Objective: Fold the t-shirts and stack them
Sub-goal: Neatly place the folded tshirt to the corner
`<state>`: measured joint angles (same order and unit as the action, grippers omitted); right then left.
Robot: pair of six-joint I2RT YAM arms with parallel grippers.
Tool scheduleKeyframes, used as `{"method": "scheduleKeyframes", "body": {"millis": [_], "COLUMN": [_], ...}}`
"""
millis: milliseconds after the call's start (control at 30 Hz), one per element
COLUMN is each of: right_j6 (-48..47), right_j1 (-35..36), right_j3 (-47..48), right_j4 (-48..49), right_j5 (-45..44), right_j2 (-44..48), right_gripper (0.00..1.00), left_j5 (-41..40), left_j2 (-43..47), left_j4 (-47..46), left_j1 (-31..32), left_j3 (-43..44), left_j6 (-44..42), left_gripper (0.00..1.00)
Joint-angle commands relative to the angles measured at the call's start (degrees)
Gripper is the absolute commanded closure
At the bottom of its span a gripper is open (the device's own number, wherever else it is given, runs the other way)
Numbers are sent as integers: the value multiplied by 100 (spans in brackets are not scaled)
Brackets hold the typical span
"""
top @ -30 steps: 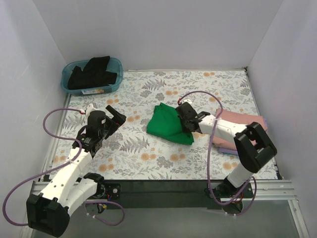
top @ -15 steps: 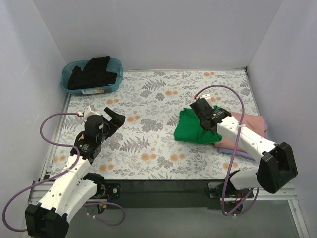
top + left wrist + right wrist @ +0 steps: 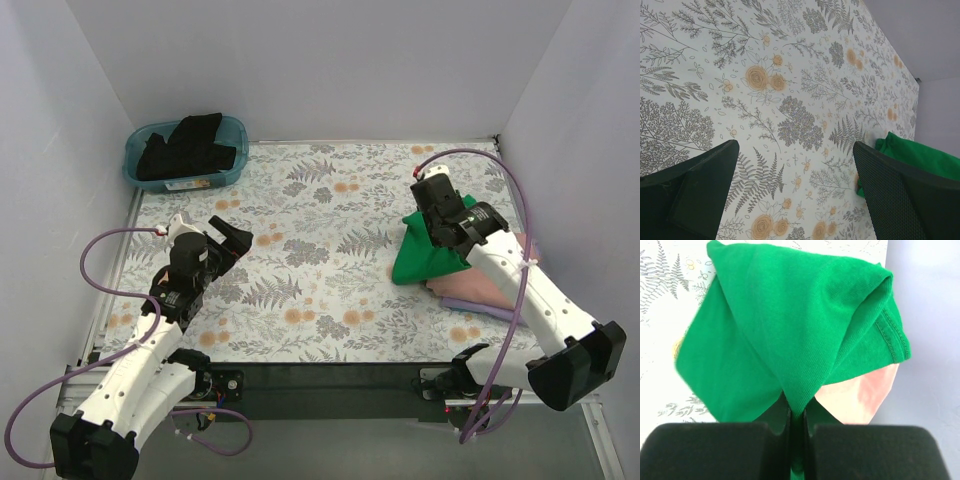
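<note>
My right gripper is shut on the folded bright green t-shirt and holds it lifted, hanging over the left edge of the stack at the right. In the right wrist view the green t-shirt is pinched between my jaws, with the salmon pink t-shirt under it. The pink t-shirt lies folded on the lavender one. The black t-shirt sits in the teal tub. My left gripper is open and empty over the table's left side; the green t-shirt shows at the right of its view.
The floral tablecloth covers the table. White walls close in on the left, back and right. The teal tub stands at the back left corner. The right arm's purple cable loops above the stack.
My right gripper has carried the green t-shirt from the table's middle to the right, onto the edge of the pink and lavender stack. The left arm stayed almost still.
</note>
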<state>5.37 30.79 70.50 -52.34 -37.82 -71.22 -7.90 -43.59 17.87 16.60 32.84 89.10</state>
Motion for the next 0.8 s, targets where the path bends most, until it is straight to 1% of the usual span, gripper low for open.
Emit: {"method": "scheduleKeyframes", "body": {"millis": [0, 133, 333, 633, 667, 767], "right_j6": [-290, -264, -378, -519, -676, -712], "right_j1": [-142, -336, -784, -1434, -1505, -1865], "right_j3": [385, 675, 1202, 1344, 1344, 1475], "right_j4": [-312, -698, -980, -1103, -1121, -1209], "right_j5": [117, 249, 450, 811, 786, 662], "right_j2": [249, 231, 267, 249, 223, 65], "right_gripper": [99, 99, 99, 99, 99, 99], "left_j5": [-62, -89, -115, -150, -150, -133], "left_j2": [70, 79, 70, 35, 26, -9], "left_j4": [-55, -55, -64, -73, -82, -99], "left_j1": [1, 1, 10, 1, 1, 1], "left_j3": [-32, -41, -50, -58, -50, -50], "left_j6": [-86, -86, -77, -68, -77, -68], "left_gripper": [2, 2, 2, 2, 2, 2]}}
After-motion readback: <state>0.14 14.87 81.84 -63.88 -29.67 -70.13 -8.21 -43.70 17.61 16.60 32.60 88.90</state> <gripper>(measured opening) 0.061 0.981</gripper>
